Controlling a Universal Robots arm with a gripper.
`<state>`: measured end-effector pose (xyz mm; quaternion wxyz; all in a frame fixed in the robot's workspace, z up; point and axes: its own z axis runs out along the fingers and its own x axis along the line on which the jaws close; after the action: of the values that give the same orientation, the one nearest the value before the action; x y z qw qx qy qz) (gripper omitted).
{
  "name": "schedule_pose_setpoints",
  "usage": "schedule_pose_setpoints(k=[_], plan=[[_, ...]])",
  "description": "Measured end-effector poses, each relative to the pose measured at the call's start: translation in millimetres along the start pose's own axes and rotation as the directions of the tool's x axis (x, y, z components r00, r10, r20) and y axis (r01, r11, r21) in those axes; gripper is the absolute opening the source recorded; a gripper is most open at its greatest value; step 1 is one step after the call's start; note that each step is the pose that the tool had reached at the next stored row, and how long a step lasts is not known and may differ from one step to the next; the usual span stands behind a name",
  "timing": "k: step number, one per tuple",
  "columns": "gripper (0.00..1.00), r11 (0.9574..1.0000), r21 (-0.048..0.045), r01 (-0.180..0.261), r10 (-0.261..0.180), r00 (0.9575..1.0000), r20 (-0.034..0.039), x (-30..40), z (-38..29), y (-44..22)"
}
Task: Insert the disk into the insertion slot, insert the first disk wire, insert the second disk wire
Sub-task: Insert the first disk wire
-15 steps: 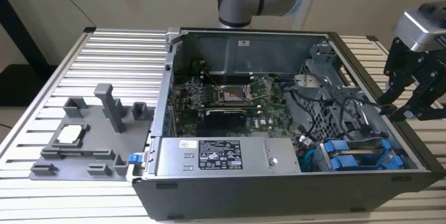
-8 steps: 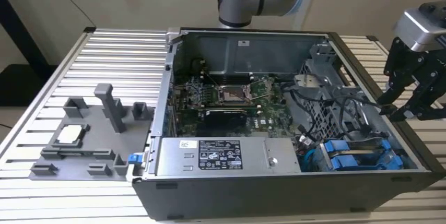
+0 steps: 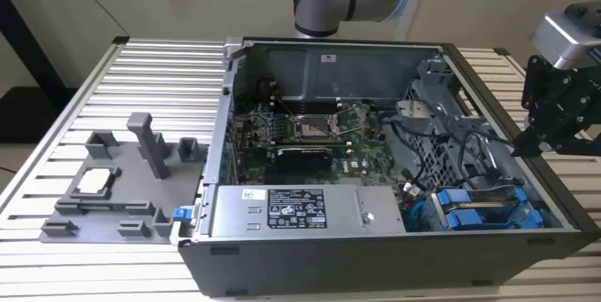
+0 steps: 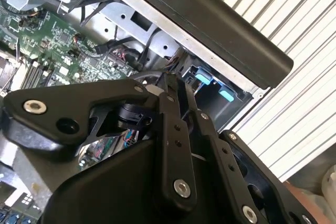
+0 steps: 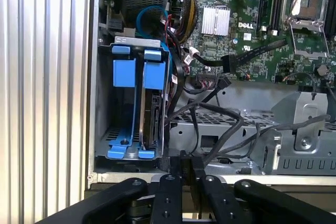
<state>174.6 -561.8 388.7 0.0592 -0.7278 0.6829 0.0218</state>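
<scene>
- Your pincer (image 5: pixel 187 160) hangs over the rim of the computer case (image 3: pixel 376 267), on the exterior view's right; in the first wrist view its two tips stand nearly together, most likely with a black wire between them
- The disk (image 5: pixel 151 119) sits on edge in the slot (image 5: pixel 101 98), held in its blue frame (image 5: pixel 154 69); it looks fully home to me, its end tab level with that of the second blue frame (image 5: pixel 121 72) just beside it, which seems empty
- So I'd call the first step finished and the wire work the step in hand; no plug reads as joined to the disk from here, though its connector side is hidden, so don't take that as settled
- The wires (image 5: pixel 195 109) lie loose in a black tangle just beside the slot, draped over the grey metal bay and trailing towards the circuit board (image 5: pixel 252 51); several cross each other, and I can't tell you which one belongs to the disk
- To do this well, pick one wire out cleanly; take it close behind its plug, not mid-length, so the plug doesn't droop or twist
- Keep the plug square to the disk's edge; the gap between frame and tangle is tight, and a neighbouring wire could snag the tips
</scene>
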Motion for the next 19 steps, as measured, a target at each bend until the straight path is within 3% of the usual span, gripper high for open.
schedule_pose_setpoints(k=[15, 19], plan=[[0.19, 1.0000, -0.0001, 0.000, 0.000, 1.0000, -0.0003, 0.0, 0.1, 0.0], [0.19, 1.0000, 0.0004, 0.000, 0.000, 1.0000, -0.0006, 0.4, 2.7, 2.7]])
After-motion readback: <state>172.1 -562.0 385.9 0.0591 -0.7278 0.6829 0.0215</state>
